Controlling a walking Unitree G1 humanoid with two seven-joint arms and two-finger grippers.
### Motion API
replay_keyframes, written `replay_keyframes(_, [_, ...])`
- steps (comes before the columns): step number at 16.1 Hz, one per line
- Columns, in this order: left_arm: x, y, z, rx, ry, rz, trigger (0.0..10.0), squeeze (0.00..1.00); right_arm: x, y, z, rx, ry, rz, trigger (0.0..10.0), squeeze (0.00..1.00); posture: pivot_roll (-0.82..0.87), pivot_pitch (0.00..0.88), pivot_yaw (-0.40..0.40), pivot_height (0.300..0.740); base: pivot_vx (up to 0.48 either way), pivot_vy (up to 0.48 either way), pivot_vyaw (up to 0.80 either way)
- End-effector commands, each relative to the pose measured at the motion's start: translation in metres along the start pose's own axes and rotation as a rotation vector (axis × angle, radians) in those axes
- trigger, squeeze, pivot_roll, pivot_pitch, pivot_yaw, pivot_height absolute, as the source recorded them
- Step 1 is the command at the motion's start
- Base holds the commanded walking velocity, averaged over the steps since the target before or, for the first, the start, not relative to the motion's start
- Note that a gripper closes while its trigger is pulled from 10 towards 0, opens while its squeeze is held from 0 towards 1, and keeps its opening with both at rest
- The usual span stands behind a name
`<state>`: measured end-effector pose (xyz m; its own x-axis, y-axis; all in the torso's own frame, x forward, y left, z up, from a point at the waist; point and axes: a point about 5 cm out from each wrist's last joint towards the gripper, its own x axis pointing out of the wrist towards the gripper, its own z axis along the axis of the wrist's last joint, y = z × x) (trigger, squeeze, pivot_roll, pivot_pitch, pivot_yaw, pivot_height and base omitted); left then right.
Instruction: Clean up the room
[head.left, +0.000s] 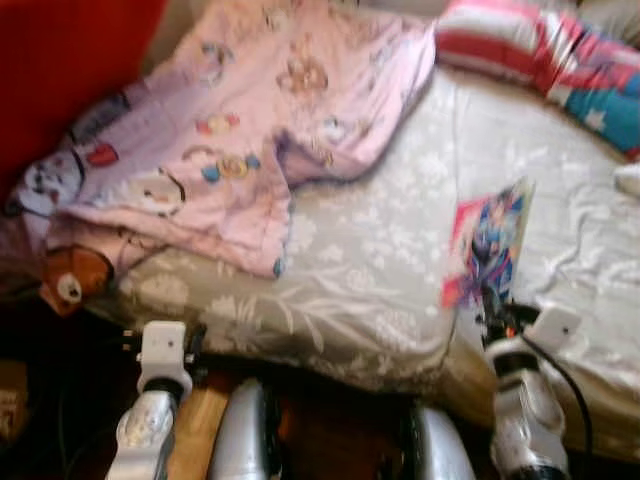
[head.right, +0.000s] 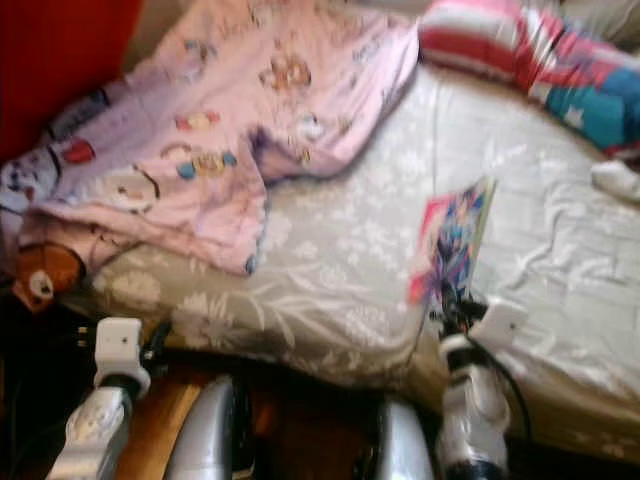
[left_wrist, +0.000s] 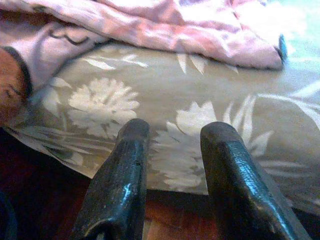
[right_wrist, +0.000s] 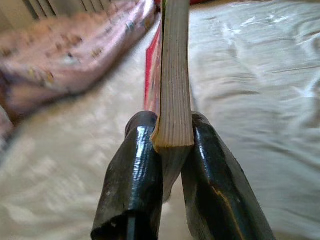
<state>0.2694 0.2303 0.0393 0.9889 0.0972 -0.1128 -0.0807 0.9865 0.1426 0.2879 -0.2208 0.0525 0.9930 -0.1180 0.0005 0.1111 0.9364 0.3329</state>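
Over the bed (head.left: 340, 290) with its pink blanket (head.left: 250, 130), the right gripper (right_wrist: 172, 142) pinches a book (head.left: 487, 245), seemingly near one corner, so carry it level; the left gripper (left_wrist: 172, 135) hangs open.

Open grey floral bedsheet (head.left: 370, 270) fills the centre of the frame. A crumpled pink patterned blanket (head.left: 250, 130) blocks the upper left, a red-and-white striped pillow (head.left: 510, 45) the upper right, a thin colourful book (head.left: 487, 250) centre right.

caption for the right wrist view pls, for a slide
Right pincer shut on a book held edge-on above the grey bedsheet, pink blanket beyond.
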Motion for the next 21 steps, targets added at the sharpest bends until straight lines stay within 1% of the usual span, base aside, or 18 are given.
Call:
replay_keyframes(1, [0.000,0.003,-0.004,-0.016,0.019,0.023,10.0,0.00,0.004,-0.001,0.005,-0.028,-0.030,-0.021,10.0,0.00,0.16,0.103,-0.031,0.584,0.000,0.000,0.00])
replay_keyframes(2, [0.001,0.003,-0.004,-0.016,0.019,0.024,10.0,0.00,0.005,0.000,0.006,-0.023,-0.036,-0.025,10.0,0.00,0.16,0.105,-0.030,0.584,0.000,0.000,0.00])
replay_keyframes(4, [0.003,0.003,-0.003,-0.015,0.023,0.016,10.0,0.00,0.009,0.006,0.004,-0.060,-0.023,-0.016,10.0,0.00,0.16,0.108,-0.024,0.594,0.000,0.000,0.00])
replay_keyframes(6, [0.004,0.001,-0.013,-0.015,0.068,0.007,10.0,0.00,0.007,0.012,-0.004,-0.094,0.010,-0.020,10.0,0.00,0.15,0.106,-0.018,0.614,0.000,0.000,0.00])
replay_keyframes(7, [0.004,0.002,-0.017,-0.005,0.089,0.010,10.0,0.00,0.007,0.011,-0.007,-0.107,0.025,-0.035,10.0,0.00,0.15,0.102,-0.020,0.623,0.000,0.000,0.00])
replay_keyframes(11, [0.010,0.002,-0.013,-0.012,0.083,0.016,10.0,0.00,0.014,0.009,0.001,-0.107,-0.003,-0.058,10.0,0.00,0.14,0.105,-0.016,0.658,0.000,0.000,0.00])
replay_keyframes(14, [0.011,0.000,-0.018,-0.014,0.107,0.016,10.0,0.00,0.015,0.008,0.002,-0.100,-0.013,-0.076,10.0,0.00,0.14,0.093,-0.025,0.682,0.000,0.000,0.00])
replay_keyframes(18, [0.005,-0.001,-0.034,-0.008,0.201,0.024,10.0,0.00,0.021,0.012,0.005,-0.107,-0.016,-0.076,10.0,0.00,0.13,0.085,-0.026,0.712,0.000,0.000,0.00])
replay_keyframes(19, [0.004,-0.001,-0.038,-0.009,0.227,0.023,10.0,0.00,0.021,0.012,0.005,-0.105,-0.017,-0.078,10.0,0.00,0.13,0.068,-0.030,0.716,0.000,0.000,0.00])
replay_keyframes(21, [0.002,0.006,-0.043,-0.022,0.270,0.052,10.0,0.00,0.022,0.014,0.000,-0.088,0.005,-0.086,10.0,0.00,0.12,0.054,-0.043,0.731,0.000,0.000,0.00])
